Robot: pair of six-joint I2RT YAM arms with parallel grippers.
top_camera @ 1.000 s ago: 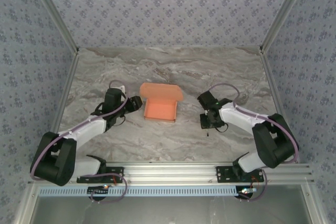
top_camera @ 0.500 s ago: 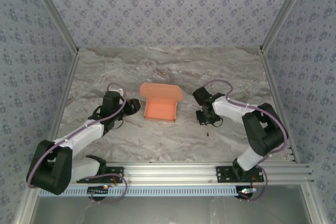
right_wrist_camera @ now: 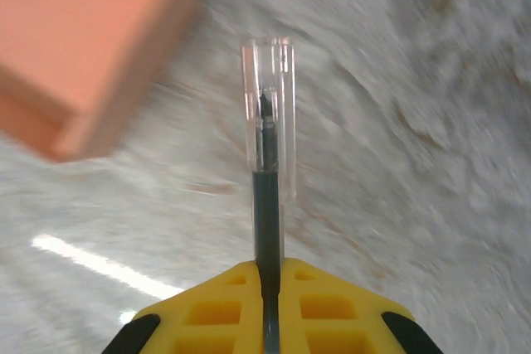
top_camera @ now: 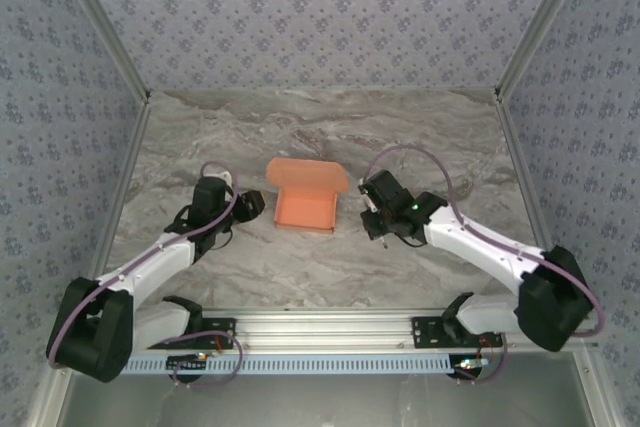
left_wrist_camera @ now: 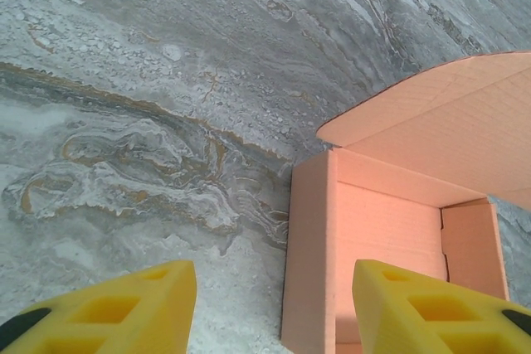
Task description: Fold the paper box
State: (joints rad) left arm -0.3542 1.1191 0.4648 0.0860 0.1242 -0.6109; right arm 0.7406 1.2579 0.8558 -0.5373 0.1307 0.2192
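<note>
The paper box (top_camera: 305, 209) is salmon-orange card, standing open at the table's middle with its lid flap (top_camera: 307, 175) raised at the back. In the left wrist view the box (left_wrist_camera: 390, 238) shows its left wall and bare inside. My left gripper (top_camera: 254, 202) sits just left of it, open, with that wall ahead between the yellow fingers (left_wrist_camera: 124, 304) and nothing held. My right gripper (top_camera: 368, 217) hovers just right of the box, shut on a thin dark pen (right_wrist_camera: 267, 196) with a clear cap. A blurred box corner (right_wrist_camera: 83, 47) lies to its upper left.
The marble-patterned table (top_camera: 320, 132) is fenced by aluminium posts and patterned walls at the left, right and back. Both arm bases sit on the rail (top_camera: 330, 327) at the near edge. Bare tabletop stretches behind and in front of the box.
My right gripper closed on the pen, which has left the table, and swung left toward the box. The left gripper drew back slightly and stays open.
</note>
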